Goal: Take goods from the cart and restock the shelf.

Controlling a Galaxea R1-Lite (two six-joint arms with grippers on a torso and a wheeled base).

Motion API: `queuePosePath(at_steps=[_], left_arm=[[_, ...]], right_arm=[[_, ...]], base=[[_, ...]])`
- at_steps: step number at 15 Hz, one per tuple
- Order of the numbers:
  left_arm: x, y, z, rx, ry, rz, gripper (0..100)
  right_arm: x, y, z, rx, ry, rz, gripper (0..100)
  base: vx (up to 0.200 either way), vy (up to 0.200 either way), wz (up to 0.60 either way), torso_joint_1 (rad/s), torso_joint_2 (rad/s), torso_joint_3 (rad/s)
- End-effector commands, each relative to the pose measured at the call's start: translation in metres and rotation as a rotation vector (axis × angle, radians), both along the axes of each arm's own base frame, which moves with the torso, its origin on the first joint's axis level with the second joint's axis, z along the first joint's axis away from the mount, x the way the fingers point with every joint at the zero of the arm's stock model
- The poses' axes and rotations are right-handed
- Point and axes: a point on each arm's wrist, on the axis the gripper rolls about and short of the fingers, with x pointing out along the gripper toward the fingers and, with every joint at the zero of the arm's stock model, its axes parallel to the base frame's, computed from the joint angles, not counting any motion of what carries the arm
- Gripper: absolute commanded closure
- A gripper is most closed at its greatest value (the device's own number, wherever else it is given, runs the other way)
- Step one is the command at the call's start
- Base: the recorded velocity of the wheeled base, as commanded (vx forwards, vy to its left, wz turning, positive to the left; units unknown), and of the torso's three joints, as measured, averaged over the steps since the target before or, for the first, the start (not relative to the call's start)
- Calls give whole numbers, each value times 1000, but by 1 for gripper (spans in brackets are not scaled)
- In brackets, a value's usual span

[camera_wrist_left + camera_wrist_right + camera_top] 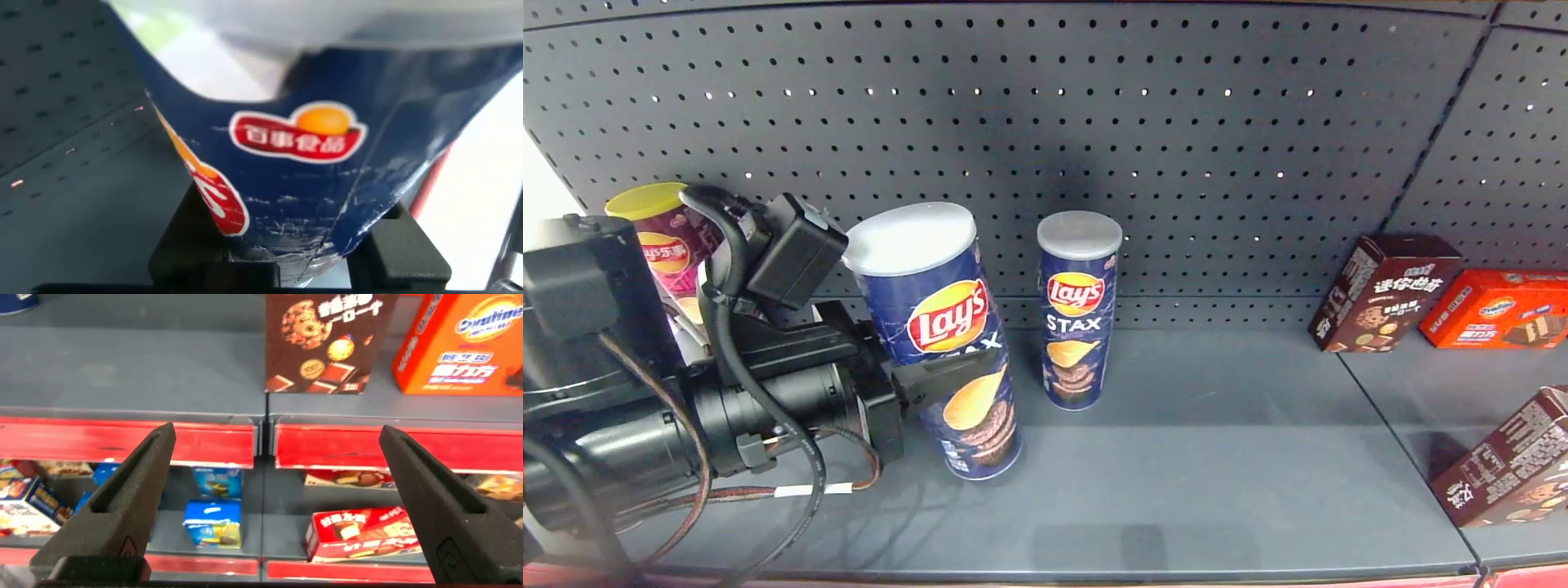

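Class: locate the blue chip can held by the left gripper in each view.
Head view: blue chip can, left of centre, in the left gripper.
Left wrist view: blue chip can close up, between the fingers.
Right wrist view: a blue scrap at the edge; cannot tell if this can.
Shared landmark: the grey shelf deck.

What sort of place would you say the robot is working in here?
Most likely a shop aisle, or a mock-up of one: a grey pegboard-backed shelf holds chip cans and snack boxes, and red price rails front stocked lower shelves.
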Motion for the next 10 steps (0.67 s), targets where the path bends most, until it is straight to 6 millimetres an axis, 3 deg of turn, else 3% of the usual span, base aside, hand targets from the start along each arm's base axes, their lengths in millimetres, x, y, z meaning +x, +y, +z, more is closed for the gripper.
queuePosePath(at_steps=[1, 9, 10], left_arm=[[0, 1, 1, -3, -5, 1, 100], [-7, 14, 0, -4, -6, 38, 100], [-7, 14, 0, -5, -5, 37, 100]], right_arm=[[0, 0, 0, 0, 2, -1, 0], [0, 0, 1, -10, -3, -5, 0], [-5, 0, 24, -25, -72, -6, 0]], base=[[0, 0, 0, 0, 0, 0], [0, 0, 0, 0, 0, 0], [0, 0, 0, 0, 0, 0]])
